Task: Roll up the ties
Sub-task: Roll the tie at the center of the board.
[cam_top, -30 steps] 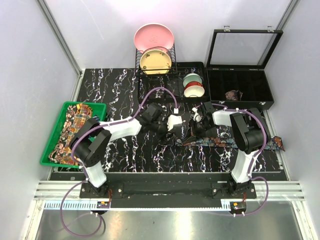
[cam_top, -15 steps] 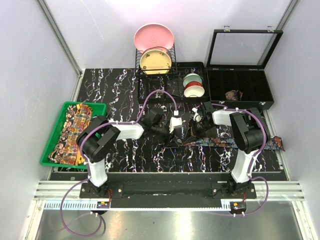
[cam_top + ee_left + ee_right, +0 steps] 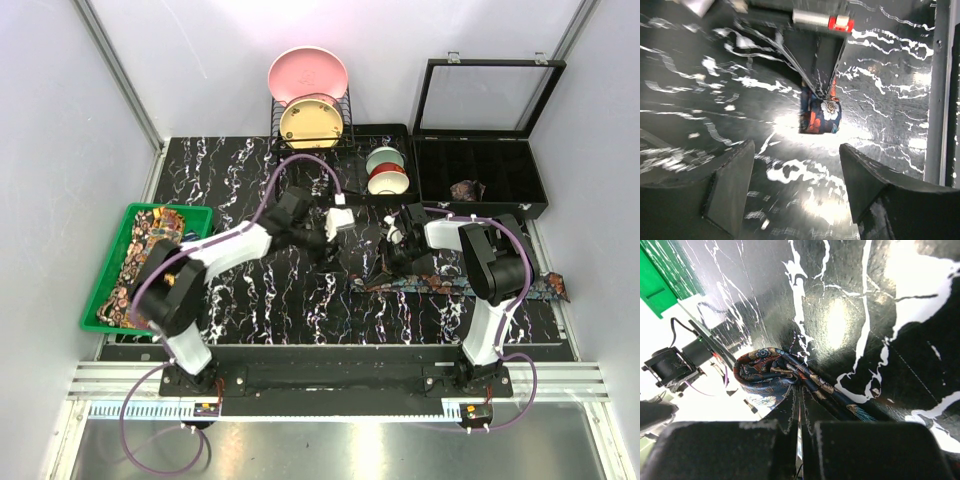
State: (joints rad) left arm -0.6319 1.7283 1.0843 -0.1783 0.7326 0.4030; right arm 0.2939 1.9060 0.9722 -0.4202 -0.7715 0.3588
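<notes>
A dark blue-brown tie [image 3: 450, 287] lies stretched along the black marble table toward the right edge. My right gripper [image 3: 385, 267] is shut on its left end, which is folded into a loop [image 3: 765, 372] at the closed fingertips [image 3: 799, 405]. In the left wrist view that folded end [image 3: 820, 115] hangs pinched under the right gripper's fingers. My left gripper [image 3: 333, 247] stands open, well apart from it, with nothing between its fingers [image 3: 730, 190]. More patterned ties [image 3: 145, 262] lie in the green tray [image 3: 100, 290]. A small rolled tie [image 3: 466, 189] sits in the black box.
The black compartment box [image 3: 500, 200] with its raised glass lid stands at the back right. Stacked bowls [image 3: 386, 170] sit to its left on a black tray. A dish rack with a pink and a yellow plate [image 3: 308, 100] is behind the left arm.
My left gripper has drawn back from the tie's folded end, up and to the left, staying open. The right gripper keeps its grip and has not moved.
</notes>
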